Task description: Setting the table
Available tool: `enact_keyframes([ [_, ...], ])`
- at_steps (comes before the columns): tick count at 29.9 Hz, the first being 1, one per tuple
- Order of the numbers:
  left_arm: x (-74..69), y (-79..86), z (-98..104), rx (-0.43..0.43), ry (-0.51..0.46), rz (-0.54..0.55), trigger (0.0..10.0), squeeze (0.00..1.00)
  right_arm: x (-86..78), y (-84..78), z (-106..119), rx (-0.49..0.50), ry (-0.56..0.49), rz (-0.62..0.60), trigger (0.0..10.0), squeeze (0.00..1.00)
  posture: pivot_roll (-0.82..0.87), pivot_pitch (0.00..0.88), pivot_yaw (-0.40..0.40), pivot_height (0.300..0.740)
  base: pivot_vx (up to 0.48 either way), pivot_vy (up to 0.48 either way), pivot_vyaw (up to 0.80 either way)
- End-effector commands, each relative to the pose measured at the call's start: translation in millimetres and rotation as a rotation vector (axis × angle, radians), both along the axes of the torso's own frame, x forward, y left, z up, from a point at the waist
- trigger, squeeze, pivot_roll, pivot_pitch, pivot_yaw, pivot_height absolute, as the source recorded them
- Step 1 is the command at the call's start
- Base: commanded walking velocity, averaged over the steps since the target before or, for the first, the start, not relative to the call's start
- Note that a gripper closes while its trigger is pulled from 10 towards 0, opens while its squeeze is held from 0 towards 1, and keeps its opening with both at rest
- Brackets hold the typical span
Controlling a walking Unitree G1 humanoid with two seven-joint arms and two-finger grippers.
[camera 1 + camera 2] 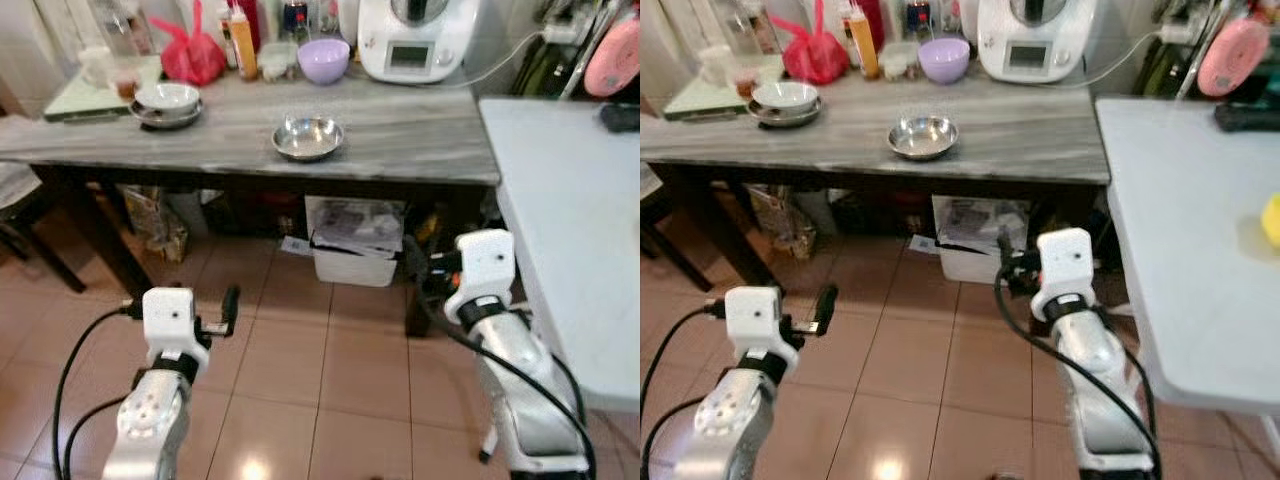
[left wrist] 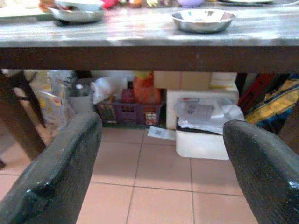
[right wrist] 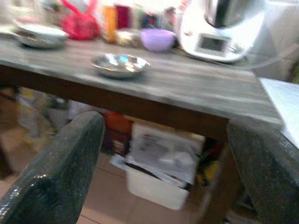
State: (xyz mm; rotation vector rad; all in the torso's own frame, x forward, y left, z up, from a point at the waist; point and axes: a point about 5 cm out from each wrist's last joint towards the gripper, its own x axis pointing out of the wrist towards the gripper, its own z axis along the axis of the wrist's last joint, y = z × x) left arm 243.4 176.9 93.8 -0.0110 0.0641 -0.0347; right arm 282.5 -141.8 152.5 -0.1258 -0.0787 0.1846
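Observation:
A shallow steel bowl [image 1: 308,137] sits near the front edge of the grey wooden table [image 1: 420,140]. At the table's left stands a white bowl on a steel plate [image 1: 167,102]. A purple bowl [image 1: 323,60] stands at the back. Both arms are held in front of the table, higher than its top. My left gripper [image 2: 162,126] is open with nothing between its fingers, and it faces the space under the table. My right gripper [image 3: 166,126] is open and empty too, higher than the table edge, with the steel bowl [image 3: 120,64] ahead of it.
A white kitchen appliance [image 1: 415,40], a red bag [image 1: 192,55] and bottles line the table's back. A white table [image 1: 570,200] stands close on the right. Under the grey table are a white box [image 1: 355,248] and bags. A dark table leg [image 1: 100,245] stands at left.

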Motion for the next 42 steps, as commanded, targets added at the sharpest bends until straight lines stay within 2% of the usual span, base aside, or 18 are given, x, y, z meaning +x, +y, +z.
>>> enact_keyframes([
  [1, -0.1, -0.3, 3.3, -0.031, -0.025, -0.014, 10.0, 0.00, 1.3, -2.3, 1.5, -0.002, -0.004, -0.007, 10.0, 0.00, -0.08, 0.067, 0.077, 0.740, 0.000, 0.000, 0.00],
  [3, 0.1, -0.6, 4.4, -0.041, -0.033, -0.018, 10.0, 0.00, 1.3, -2.3, 1.5, -0.002, -0.004, -0.007, 10.0, 0.00, -0.08, 0.067, 0.076, 0.740, 0.000, 0.000, 0.00],
  [5, 0.7, -1.6, 4.7, -0.014, -0.028, -0.022, 10.0, 0.00, 0.8, -1.8, 1.1, -0.003, -0.003, -0.007, 10.0, 0.00, -0.08, 0.068, 0.076, 0.740, 0.000, 0.000, 0.00],
  [12, 1.4, -5.6, 5.0, -0.042, -0.030, -0.047, 10.0, 0.00, 1.0, -2.1, 1.2, -0.007, -0.004, -0.009, 10.0, 0.00, -0.09, 0.069, 0.078, 0.740, 0.000, -0.231, 0.00],
  [38, 1.7, -7.9, 4.2, -0.044, -0.029, -0.074, 10.0, 0.00, 2.8, -1.1, 4.2, -0.013, -0.017, -0.011, 10.0, 0.00, -0.09, 0.073, 0.078, 0.740, 0.000, -0.480, 0.00],
  [42, 1.8, -8.0, 4.2, -0.042, -0.028, -0.077, 10.0, 0.00, 3.0, -0.7, 4.4, -0.013, -0.018, -0.011, 10.0, 0.00, -0.09, 0.073, 0.079, 0.740, 0.000, -0.480, -0.43],
])
